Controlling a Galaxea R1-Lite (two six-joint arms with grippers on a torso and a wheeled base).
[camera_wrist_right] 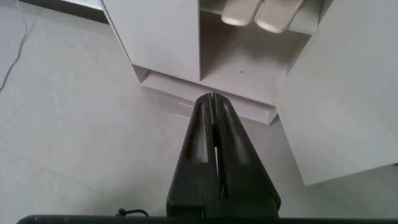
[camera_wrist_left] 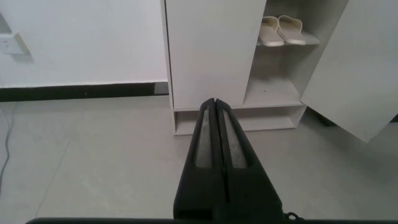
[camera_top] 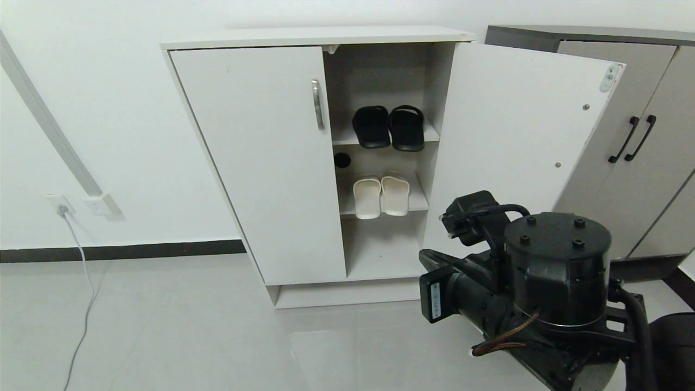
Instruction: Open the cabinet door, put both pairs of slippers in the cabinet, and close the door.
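Left fingers (camera_wrist_left: 202, 146) squeezed tight together, holding nothing, out over the grey floor (camera_wrist_left: 93, 162). Right fingers (camera_wrist_right: 200, 146) squeezed together as well, just a thin crack between, nothing held. Straight ahead of both pairs of fingers, and well apart from them, the white cabinet (camera_top: 315, 37). Left door (camera_top: 255, 163) shut, with a silver handle (camera_top: 317, 104) by its edge. Right door (camera_top: 516, 146) swung wide open, sticking out off to the side of the right fingers. Inside the open half, far past the fingertips, the black slippers (camera_top: 388, 127) side by side on the upper shelf. One shelf down, the white slippers (camera_top: 380, 196) side by side, also ahead of both pairs of fingers. Bottom space of the cabinet right in front of the right fingers. Past the open door, far from the fingers, a grey cabinet (camera_top: 646, 136) with black handles. Far off to the side of the left fingers, a wall socket (camera_top: 59, 205) with a cord (camera_top: 81, 271) hanging down to the floor.
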